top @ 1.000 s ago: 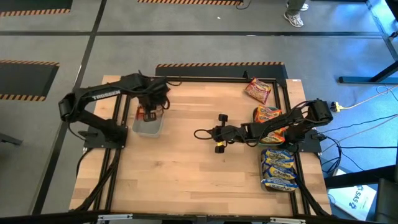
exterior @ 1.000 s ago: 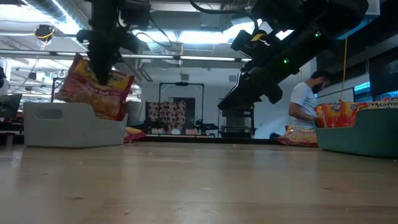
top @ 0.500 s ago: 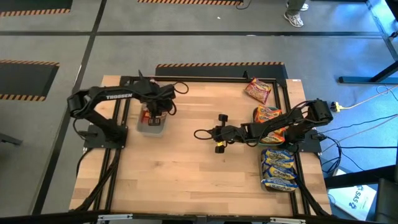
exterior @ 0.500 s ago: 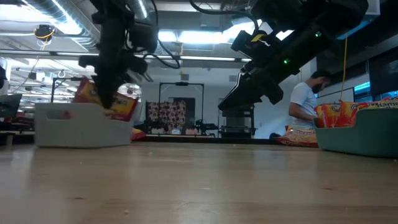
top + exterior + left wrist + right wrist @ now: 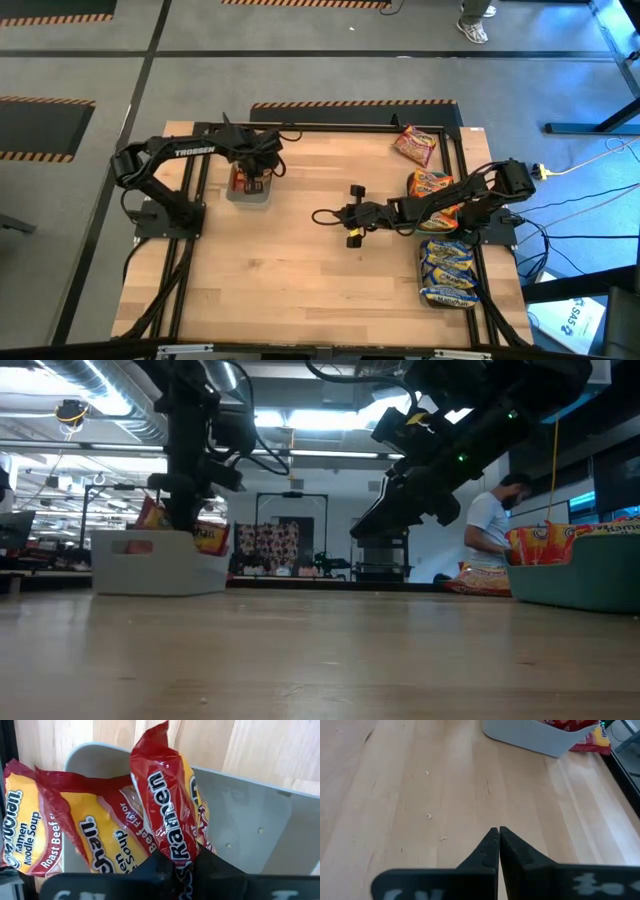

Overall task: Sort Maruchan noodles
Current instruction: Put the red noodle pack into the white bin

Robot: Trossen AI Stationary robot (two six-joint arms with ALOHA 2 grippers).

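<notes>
My left gripper (image 5: 252, 176) is shut on a maroon-and-yellow ramen packet (image 5: 169, 810) and reaches down into the grey tray (image 5: 248, 194) near the table's left far part. Two more maroon-and-yellow packets (image 5: 95, 837) lie in that tray, and one end (image 5: 22, 830) hangs over its rim. In the low view the packet (image 5: 150, 516) shows just above the tray wall (image 5: 160, 560). My right gripper (image 5: 322, 215) is shut and touches nothing; it hovers over bare wood at the table's middle, and its fingertips (image 5: 498, 833) meet. My left gripper pinches the maroon-and-yellow packet around the middle of its length between its two fingers (image 5: 160, 866), coming from above and pointing down. The packet hangs below the fingers inside the grey tray, beside the other packets; whether its lower end rests on the tray floor I cannot tell.
Orange packets lie at the far right corner (image 5: 413, 145) and by the right arm (image 5: 430, 185). Blue-and-yellow packets (image 5: 447, 270) fill a tray at the right near edge. A teal tray (image 5: 590, 575) holds an orange packet. A person (image 5: 492, 525) stands beyond the table.
My left gripper has moved right and down, lowering the held packet from above the rim into the grey tray. The tray has slid a little toward the table's right and far side. My right arm has kept still.
</notes>
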